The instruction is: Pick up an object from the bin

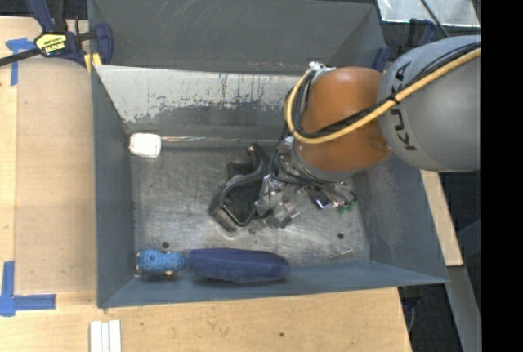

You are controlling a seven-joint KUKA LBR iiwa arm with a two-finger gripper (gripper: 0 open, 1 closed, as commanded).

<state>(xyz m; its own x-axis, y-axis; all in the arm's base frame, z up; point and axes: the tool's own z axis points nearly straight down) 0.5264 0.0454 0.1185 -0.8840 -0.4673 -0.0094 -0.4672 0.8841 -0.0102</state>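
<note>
Grey metal bin (176, 207): white block (145, 145) at 10 o'clock, black object (235, 202) central, light-blue toy (159, 262) at 7 o'clock, navy pouch (237, 266) at 6 o'clock.

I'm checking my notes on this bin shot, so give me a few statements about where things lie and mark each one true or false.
1. The gripper is low over the middle of the bin, right by a black object. True.
2. A small white object lies in the near right corner. False: it lies on the floor towards the far wall, on the view's left.
3. A long dark blue object lies along the near wall. True.
4. The small light blue thing lies by itself at the far wall. False: it lies at the dark blue object's left end, in the near left corner.
</note>
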